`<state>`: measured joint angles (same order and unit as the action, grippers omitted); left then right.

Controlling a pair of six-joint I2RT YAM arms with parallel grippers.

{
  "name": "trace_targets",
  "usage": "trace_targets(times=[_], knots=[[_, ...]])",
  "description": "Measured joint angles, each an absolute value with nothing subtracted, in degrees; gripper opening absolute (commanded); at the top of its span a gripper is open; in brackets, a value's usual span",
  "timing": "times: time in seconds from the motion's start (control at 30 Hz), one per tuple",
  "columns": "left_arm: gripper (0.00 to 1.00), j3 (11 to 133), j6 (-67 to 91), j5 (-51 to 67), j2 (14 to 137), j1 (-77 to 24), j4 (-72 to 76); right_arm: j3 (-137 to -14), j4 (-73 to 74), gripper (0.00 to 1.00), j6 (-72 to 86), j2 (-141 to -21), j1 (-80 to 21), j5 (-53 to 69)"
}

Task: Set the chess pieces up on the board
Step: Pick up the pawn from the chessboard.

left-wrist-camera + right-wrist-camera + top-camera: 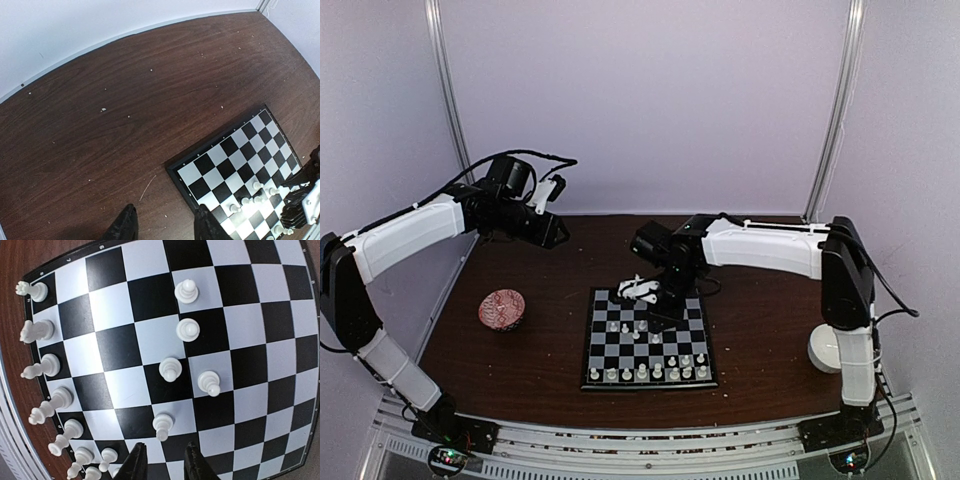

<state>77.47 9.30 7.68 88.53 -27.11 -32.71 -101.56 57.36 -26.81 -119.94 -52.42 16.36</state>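
We see the chess pieces (pixel 170 369) all standing upright on the board (pixel 115 345), long axes vertical and heads up toward the right wrist camera. One pawn (pixel 162 426) stands just beyond the tips of the right pincer (pixel 164 465), not touching either finger. Four more pawns are scattered farther ahead of it in the middle squares. Off to one side of this pincer, a line of taller pieces runs along a board edge. In the top view that is the edge nearest the arm bases. The board lies flat and square to the table (pixel 100 125), directly under the right pincer. The right pincer hangs low over the far half of the board, its fingers a narrow gap apart with nothing between them.

The left pincer (pixel 165 227) is raised, well apart from the board, its fingers spread and empty. From its own camera the board lies ahead and off to one side of the tips. A red patterned bowl (pixel 502 308) sits on the table nearer the arm bases than the left pincer, beside the board. A white bowl (pixel 823 350) rests well away from the right pincer, by that arm's upright link.
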Motion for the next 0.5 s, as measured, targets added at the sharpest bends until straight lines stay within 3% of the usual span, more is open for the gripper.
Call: trace_targets(times=[0.5], knots=[[0.39, 77.47, 9.3, 7.7, 88.53, -27.11, -32.73, -102.15, 58.06, 0.23, -26.48, -124.57, -51.92, 16.73]])
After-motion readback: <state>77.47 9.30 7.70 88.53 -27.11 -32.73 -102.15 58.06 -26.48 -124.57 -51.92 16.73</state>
